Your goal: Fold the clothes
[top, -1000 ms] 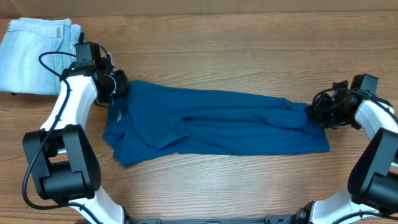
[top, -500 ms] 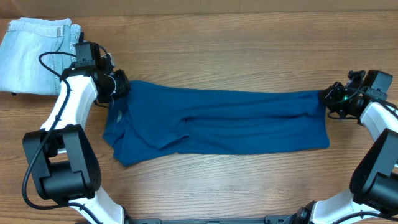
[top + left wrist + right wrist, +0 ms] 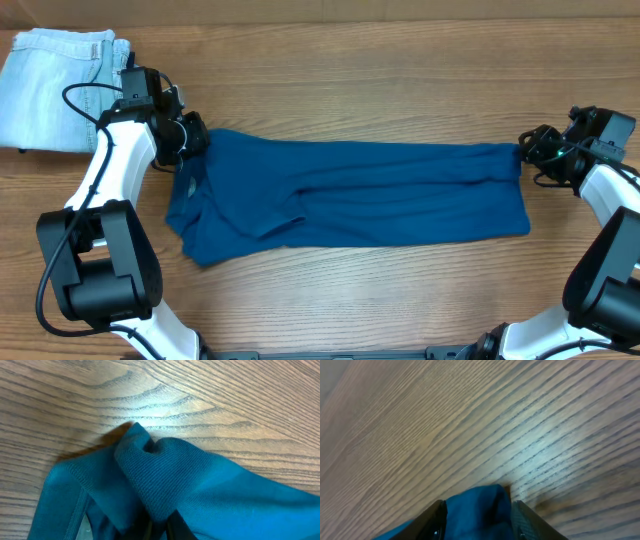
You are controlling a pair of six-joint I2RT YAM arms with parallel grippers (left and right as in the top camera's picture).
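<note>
The teal-blue polo shirt (image 3: 350,195) lies stretched in a long band across the table, left to right. My left gripper (image 3: 190,140) is at its upper left corner, shut on a fold of the knit fabric (image 3: 150,475), which bunches up over the fingertips (image 3: 172,527). My right gripper (image 3: 527,155) is at the shirt's upper right corner. Its jaws stand apart, and a loose hump of the shirt (image 3: 475,505) rests between the two fingers (image 3: 436,517).
Folded pale blue jeans (image 3: 55,85) lie at the table's back left corner, just behind the left arm. Bare wood table (image 3: 350,90) surrounds the shirt on all sides.
My right gripper drew the shirt's right corner outward and back, pulling the top edge straight, and then its jaws spread apart. The left gripper has stayed put with its hold.
</note>
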